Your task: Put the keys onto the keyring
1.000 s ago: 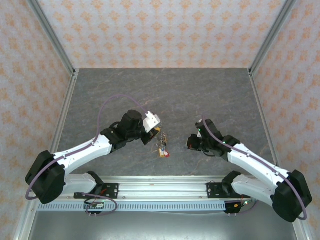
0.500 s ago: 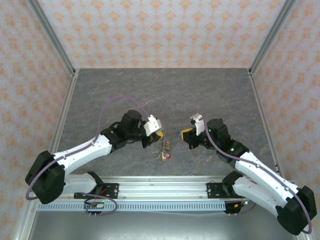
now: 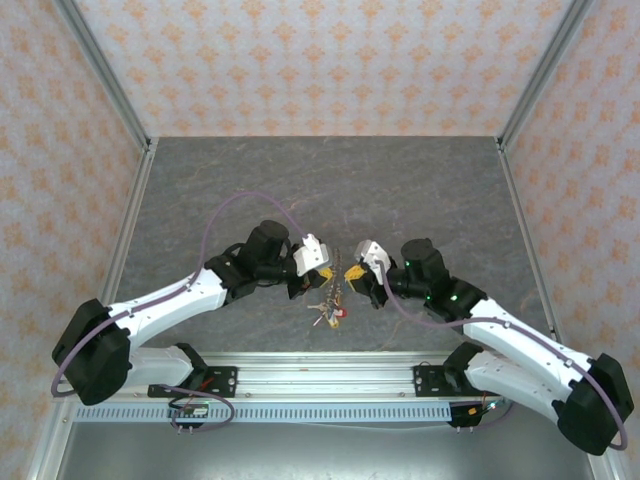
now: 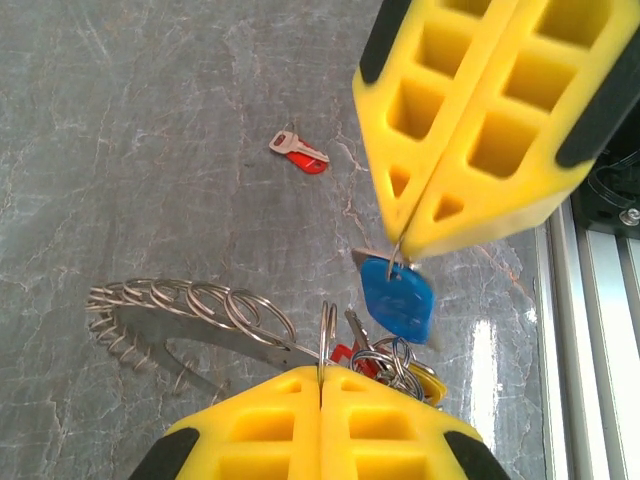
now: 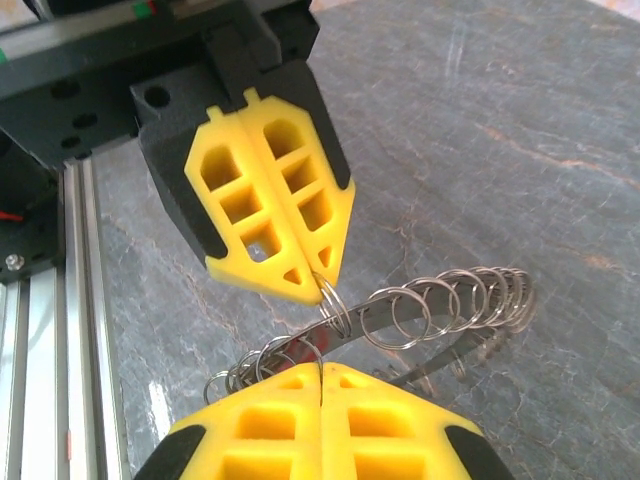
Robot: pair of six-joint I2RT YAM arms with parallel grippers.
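both pairs of fingers are bright yellow with black outer edges: the left fingers [image 4: 250,440] and the right fingers [image 4: 440,100]. a blue-tagged key [image 4: 398,300] hangs at the tips of the right fingers. off to their side lies a red-tagged key [image 4: 299,153]. the keyring [image 4: 190,320] beside the left fingers is silver-grey. the desk [image 4: 120,150] is grey with pale marble veining. the walls [image 3: 320,60] are peach with an orange floral repeat.
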